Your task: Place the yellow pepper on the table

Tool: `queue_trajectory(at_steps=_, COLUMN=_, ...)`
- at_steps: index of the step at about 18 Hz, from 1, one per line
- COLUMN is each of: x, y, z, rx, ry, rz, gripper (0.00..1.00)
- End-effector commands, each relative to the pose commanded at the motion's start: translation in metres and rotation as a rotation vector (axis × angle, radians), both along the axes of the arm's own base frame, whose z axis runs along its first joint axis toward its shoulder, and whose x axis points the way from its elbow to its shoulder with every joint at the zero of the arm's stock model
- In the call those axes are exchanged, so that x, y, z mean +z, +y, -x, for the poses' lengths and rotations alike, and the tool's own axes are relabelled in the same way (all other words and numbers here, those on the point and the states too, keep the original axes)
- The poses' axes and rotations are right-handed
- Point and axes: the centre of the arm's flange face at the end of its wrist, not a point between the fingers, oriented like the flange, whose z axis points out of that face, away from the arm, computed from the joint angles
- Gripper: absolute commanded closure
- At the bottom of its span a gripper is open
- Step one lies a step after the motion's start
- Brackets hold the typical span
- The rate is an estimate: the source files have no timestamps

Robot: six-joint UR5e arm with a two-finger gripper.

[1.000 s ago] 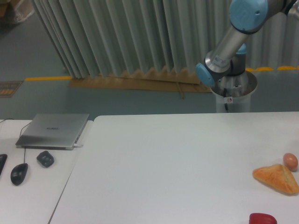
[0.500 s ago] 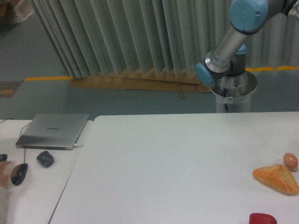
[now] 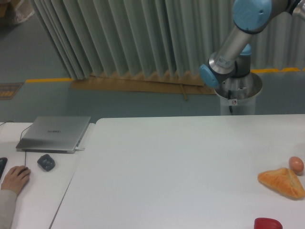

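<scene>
Blue-jointed arm point(image 3: 228, 45) rises out of frame behind the white worktop point(image 3: 181, 162); its end effector is out of sight, as is the yellow pepper. Near the worktop's right edge lie triangular bread point(image 3: 282, 183), an egg point(image 3: 296, 164) and a red pepper point(image 3: 267, 223).

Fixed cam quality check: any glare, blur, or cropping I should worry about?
Fixed camera: lighting is soft and even, with no harsh glare on the table; the whole image is slightly soft; the red pepper is cut by the bottom edge, the bread by the right edge; the gripper is out of frame.
</scene>
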Motion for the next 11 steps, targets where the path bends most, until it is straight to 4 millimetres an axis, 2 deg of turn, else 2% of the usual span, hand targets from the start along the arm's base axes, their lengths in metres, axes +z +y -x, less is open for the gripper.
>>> queue_trajectory(at_steps=6, x=0.027, y=-0.002, z=-0.023, rx=-0.007, ry=-0.029, rz=0.004, gripper=0.43)
queue_trajectory(at_steps=8, x=0.035, y=0.004, z=-0.033, rx=-0.020, ry=-0.046, rz=0.011, gripper=0.43)
queue_trajectory(at_steps=11, x=0.050, y=0.004, z=-0.053, rx=-0.027, ry=-0.090, rz=0.014, gripper=0.43)
